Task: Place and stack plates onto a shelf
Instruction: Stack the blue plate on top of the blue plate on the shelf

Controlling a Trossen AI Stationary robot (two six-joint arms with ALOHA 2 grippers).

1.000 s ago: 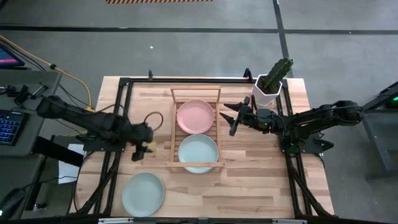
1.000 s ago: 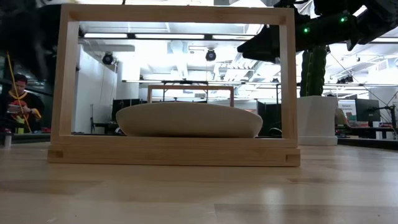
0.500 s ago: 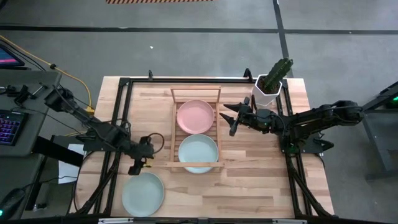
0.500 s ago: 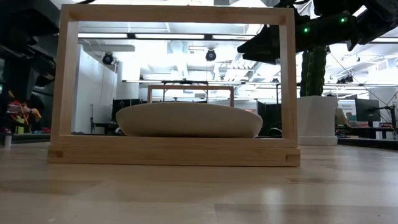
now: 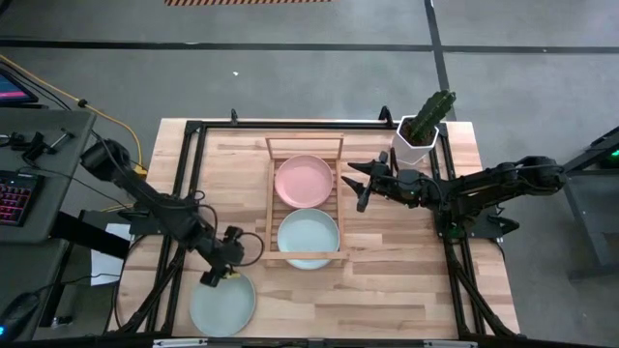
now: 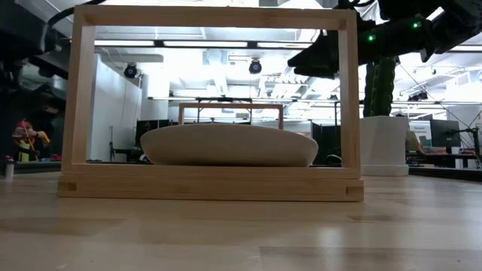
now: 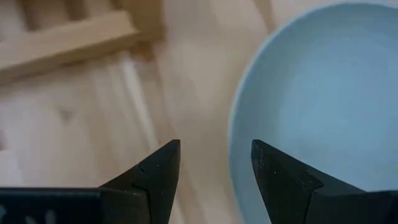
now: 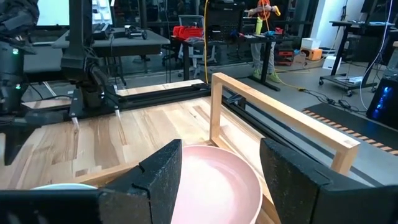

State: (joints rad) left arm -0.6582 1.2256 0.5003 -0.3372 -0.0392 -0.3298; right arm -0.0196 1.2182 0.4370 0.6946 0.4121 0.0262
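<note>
1. A mint plate (image 5: pixel 221 302) lies on the table (image 5: pixel 387 290) near its front left corner, outside the shelf (image 5: pixel 304 203).
2. The shelf holds a pink plate (image 5: pixel 304 180) and another mint plate (image 5: pixel 308 238).
3. My left gripper (image 7: pixel 214 163) hovers at the loose plate's rim, jaws open and empty.
4. My right gripper (image 5: pixel 360 182) waits beside the shelf, jaws apart, empty.

A round, matte, pale mint green plate (image 5: pixel 221 301) lies at the table's near left. A second pale mint green plate (image 5: pixel 309 237) fills the near half of the light wooden slatted shelf (image 5: pixel 268 188), and a round pink plate (image 5: pixel 304 181) fills its far half. The table (image 5: pixel 387 280) is pale wood planks with a black frame. At the far right, a white pot (image 5: pixel 414 148) carries a green cactus (image 5: pixel 433 111). Both arms are dark.
</note>
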